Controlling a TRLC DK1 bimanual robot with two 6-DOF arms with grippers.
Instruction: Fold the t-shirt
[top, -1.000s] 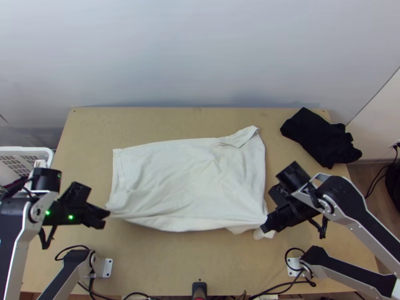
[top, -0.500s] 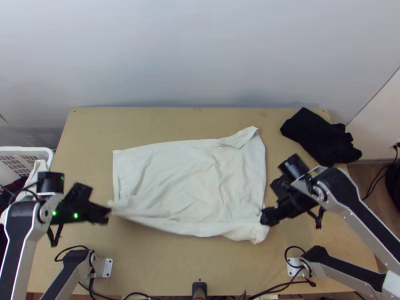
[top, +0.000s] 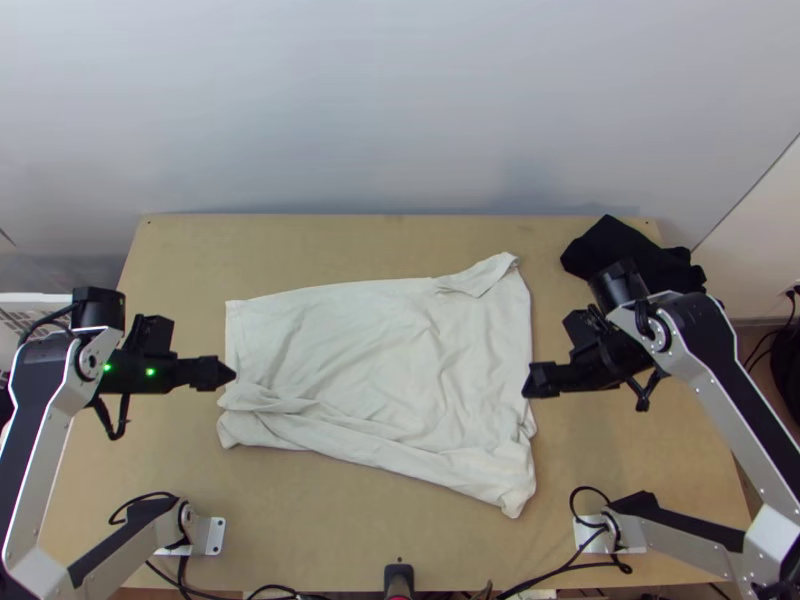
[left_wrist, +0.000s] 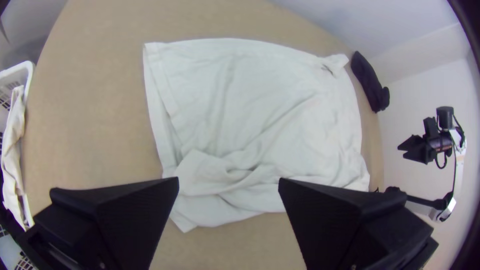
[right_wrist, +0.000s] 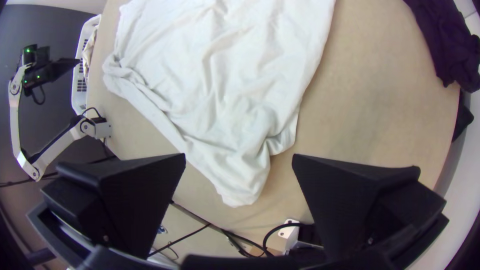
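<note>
My left gripper (top: 232, 373) is over the left edge of the white t-shirt (top: 390, 350) in the top view. The right gripper (top: 528, 381) stands at the cloth's right edge. The shirt lies flat with wrinkles, its near edge slanting and bunched into folds at the near left and near right corners. In the left wrist view, the left gripper (left_wrist: 228, 182) has its fingers wide apart, with the shirt (left_wrist: 250, 100) beyond them. The right wrist view has the right gripper (right_wrist: 239, 157) open too, a corner of the shirt (right_wrist: 215, 90) showing between its fingers.
Black cloth (top: 625, 250) lies at the table's far right corner. A white basket (top: 25, 310) with cloth stands off the table's left side. Bare table (top: 380, 530) stretches along the near side, with cables at its edge.
Both grippers have let go of the cloth and moved up the picture. The shirt's near edge has dropped; its near right corner lies lower, and its near left part has settled into folds.
</note>
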